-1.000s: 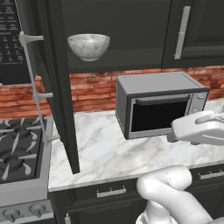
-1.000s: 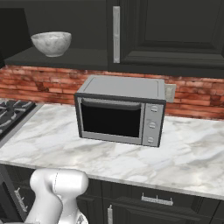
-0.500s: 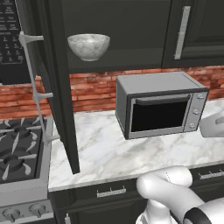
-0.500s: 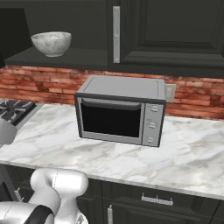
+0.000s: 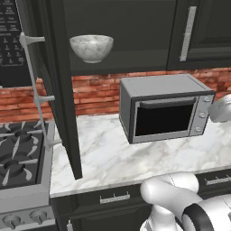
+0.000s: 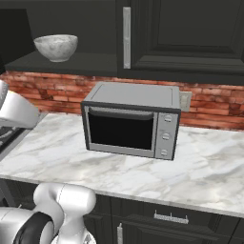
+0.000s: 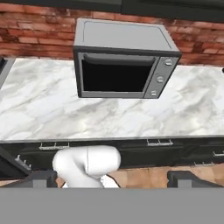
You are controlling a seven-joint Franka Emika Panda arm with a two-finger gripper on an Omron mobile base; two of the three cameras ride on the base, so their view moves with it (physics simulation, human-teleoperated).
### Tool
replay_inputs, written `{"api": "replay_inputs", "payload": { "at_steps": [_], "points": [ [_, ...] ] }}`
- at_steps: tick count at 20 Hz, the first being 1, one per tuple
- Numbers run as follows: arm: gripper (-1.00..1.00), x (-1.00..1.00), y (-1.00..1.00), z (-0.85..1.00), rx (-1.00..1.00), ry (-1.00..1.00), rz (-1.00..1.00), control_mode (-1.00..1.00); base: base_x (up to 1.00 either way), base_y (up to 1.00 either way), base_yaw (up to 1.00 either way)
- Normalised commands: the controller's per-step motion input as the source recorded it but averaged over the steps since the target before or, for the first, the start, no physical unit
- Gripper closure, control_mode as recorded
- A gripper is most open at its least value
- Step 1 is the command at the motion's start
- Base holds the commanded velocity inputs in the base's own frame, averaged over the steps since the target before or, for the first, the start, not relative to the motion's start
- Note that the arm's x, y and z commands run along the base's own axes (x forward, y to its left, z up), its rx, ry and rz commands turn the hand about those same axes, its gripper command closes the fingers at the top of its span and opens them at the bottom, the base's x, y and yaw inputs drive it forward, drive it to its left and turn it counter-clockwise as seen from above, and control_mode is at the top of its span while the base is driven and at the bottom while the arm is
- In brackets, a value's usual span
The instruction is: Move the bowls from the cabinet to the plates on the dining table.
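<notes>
The white-grey marbled bowl (image 5: 91, 47) is seated near the front edge of the open cabinet (image 5: 135, 49) shelf. It is judged rigid, glossy, slippery and breakable. A rim grip is advised. The end effector (image 7: 111, 179) fingers are spread apart, holding nothing.

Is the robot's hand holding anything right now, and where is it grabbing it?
Nothing. The gripper is open, with empty space between its fingertips. The marbled bowl sits untouched on the cabinet shelf.

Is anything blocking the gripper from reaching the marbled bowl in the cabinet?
Nothing visible does: the cabinet door stands swung open, the marbled bowl sits alone at the shelf's front, and the open gripper is back in front of the counter.
</notes>
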Motion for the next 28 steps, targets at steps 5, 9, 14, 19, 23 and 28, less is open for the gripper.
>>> {"api": "replay_inputs", "payload": {
  "at_steps": [5, 9, 14, 19, 23, 28],
  "points": [
    [-1.0, 0.65, -0.27, -0.16, 0.0, -0.16, 0.0, -1.0, 0.0, 0.0, 0.0],
    [-1.0, 0.36, -0.18, 0.0, 0.0, -0.2, 0.0, -1.0, 0.0, 0.0, 0.0],
    [-1.0, 0.32, -0.01, 0.06, 0.0, -0.26, 0.0, -1.0, 0.0, 0.0, 0.0],
    [-1.0, 0.3, -0.07, 0.42, 0.0, -0.09, 0.0, -1.0, 0.0, 0.0, 0.0],
    [-1.0, 0.19, -0.2, 0.56, 0.0, 0.0, 0.0, -1.0, 0.0, 0.0, 0.0],
    [-1.0, 0.06, -0.33, 0.44, 0.0, 0.0, 0.0, -1.0, 0.0, 0.0, 0.0]
  ]
}}
